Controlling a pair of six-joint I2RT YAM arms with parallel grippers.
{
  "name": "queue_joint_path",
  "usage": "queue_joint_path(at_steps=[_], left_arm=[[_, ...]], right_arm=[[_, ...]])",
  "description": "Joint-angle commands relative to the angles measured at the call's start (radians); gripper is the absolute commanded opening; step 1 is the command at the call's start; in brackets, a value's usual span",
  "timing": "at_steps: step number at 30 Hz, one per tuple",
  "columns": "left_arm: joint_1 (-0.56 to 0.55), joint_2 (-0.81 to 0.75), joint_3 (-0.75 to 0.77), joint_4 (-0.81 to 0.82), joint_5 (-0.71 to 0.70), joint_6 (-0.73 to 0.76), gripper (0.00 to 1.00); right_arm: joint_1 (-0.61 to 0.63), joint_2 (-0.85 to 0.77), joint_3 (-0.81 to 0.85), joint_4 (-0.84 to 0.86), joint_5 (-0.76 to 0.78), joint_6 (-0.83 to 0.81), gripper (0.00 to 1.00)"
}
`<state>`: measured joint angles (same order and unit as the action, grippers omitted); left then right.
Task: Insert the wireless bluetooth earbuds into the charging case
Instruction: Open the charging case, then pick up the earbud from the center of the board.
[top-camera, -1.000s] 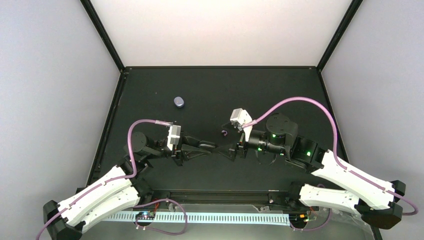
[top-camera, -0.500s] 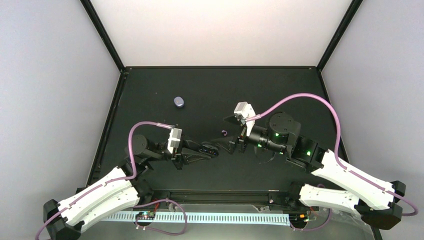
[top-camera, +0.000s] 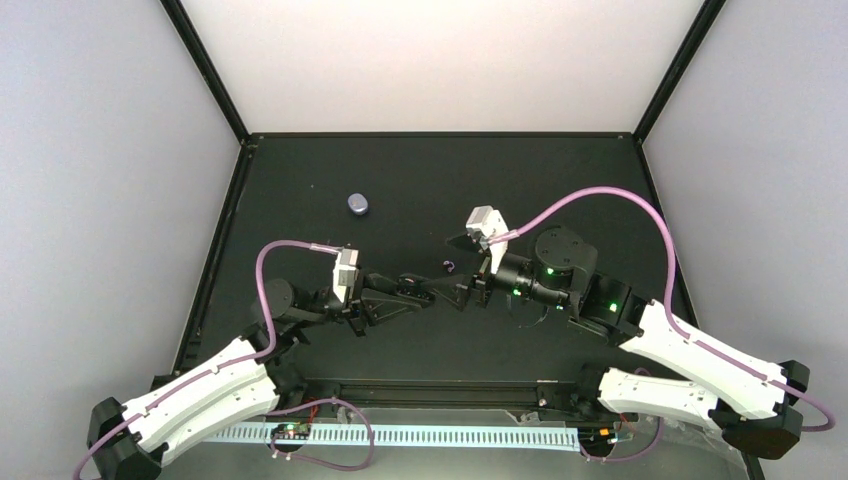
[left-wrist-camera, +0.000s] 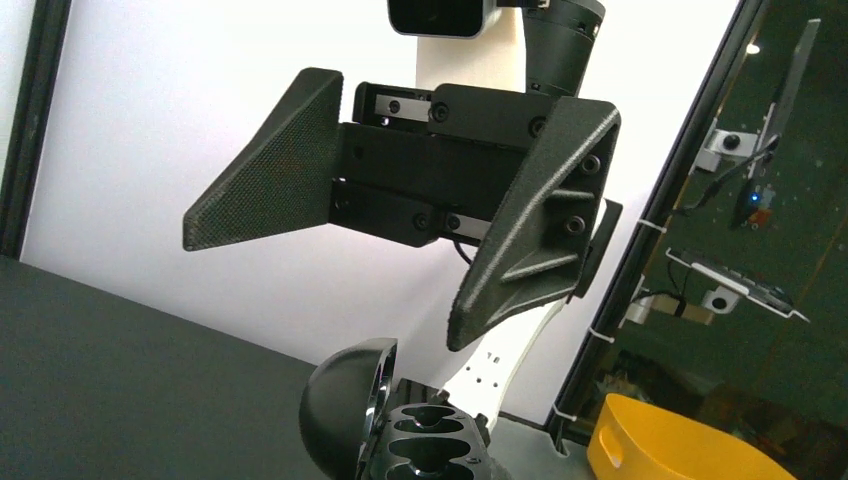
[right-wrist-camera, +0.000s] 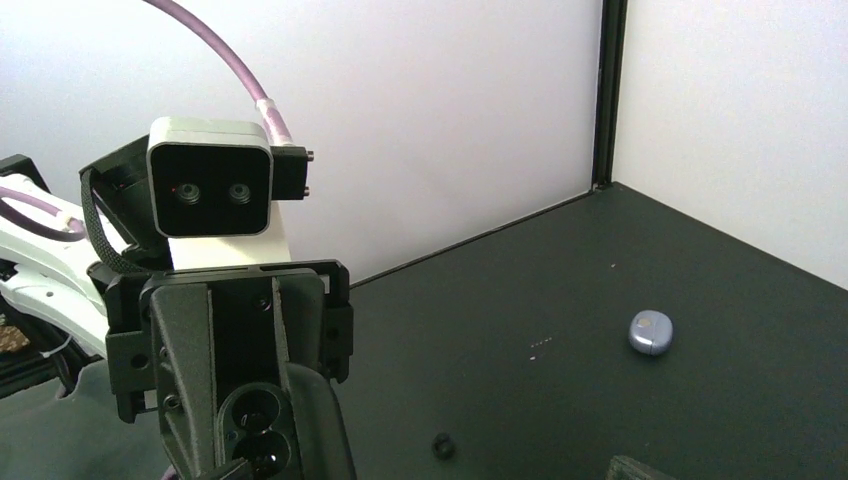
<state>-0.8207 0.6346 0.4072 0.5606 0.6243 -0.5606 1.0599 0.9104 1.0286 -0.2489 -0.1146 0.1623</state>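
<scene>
One charging case (top-camera: 358, 204) is held open in the left gripper, long axis unclear.

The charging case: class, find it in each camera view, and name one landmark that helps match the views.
Top external: charging case in the left gripper's fingers, mid-table, near the centre.
Left wrist: at the bottom, around the middle.
Right wrist: the charging case is at lower left, between the left gripper's fingers.
Shared landmark: the left gripper, holding it in top external and right wrist.

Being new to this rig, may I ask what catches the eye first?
The grippers face each other mid-table: the left gripper shut on the open black charging case, the right gripper gaping at it. The lavender piece lies closed farther back left; a tiny earbud lies beyond the grippers.
</scene>
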Motion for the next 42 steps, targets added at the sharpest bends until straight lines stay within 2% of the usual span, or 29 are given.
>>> queue_joint_path(at_steps=[1,5,7,10,17,20,24,29,33,42], left_arm=[[-0.008,-0.014,-0.018,0.067,-0.055,-0.055,0.02],[-0.008,-0.030,-0.050,0.075,-0.083,-0.078,0.02],[-0.008,-0.045,-0.058,0.058,-0.092,-0.078,0.01],[-0.008,-0.070,-0.058,0.023,-0.096,-0.063,0.02],[-0.008,-0.135,-0.051,-0.071,-0.111,-0.025,0.02],[-0.008,-0.158,-0.051,-0.103,-0.110,-0.010,0.02],[-0.008,-0.180,-0.057,-0.125,-0.109,0.009,0.02],[-0.009,-0.194,-0.056,-0.152,-0.103,0.035,0.02],[-0.008,-0.205,-0.056,-0.174,-0.103,0.050,0.02],[-0.008,-0.214,-0.059,-0.192,-0.102,0.064,0.01]], right_arm=[[-0.002,-0.024,-0.020,0.040,0.023,0.031,0.93],[-0.027,-0.082,-0.066,0.075,0.122,0.085,0.95],[-0.110,-0.117,-0.117,0.104,0.133,0.150,0.95],[-0.234,-0.133,-0.214,0.140,0.062,0.264,0.94],[-0.259,0.037,-0.337,0.188,0.015,0.352,0.89],[-0.258,0.184,-0.348,0.226,-0.032,0.360,0.84],[-0.258,0.366,-0.347,0.305,-0.108,0.369,0.69],[-0.256,0.542,-0.322,0.378,-0.163,0.406,0.56],[-0.241,0.631,-0.308,0.392,-0.138,0.426,0.46],[-0.190,0.734,-0.266,0.358,-0.072,0.410,0.37]])
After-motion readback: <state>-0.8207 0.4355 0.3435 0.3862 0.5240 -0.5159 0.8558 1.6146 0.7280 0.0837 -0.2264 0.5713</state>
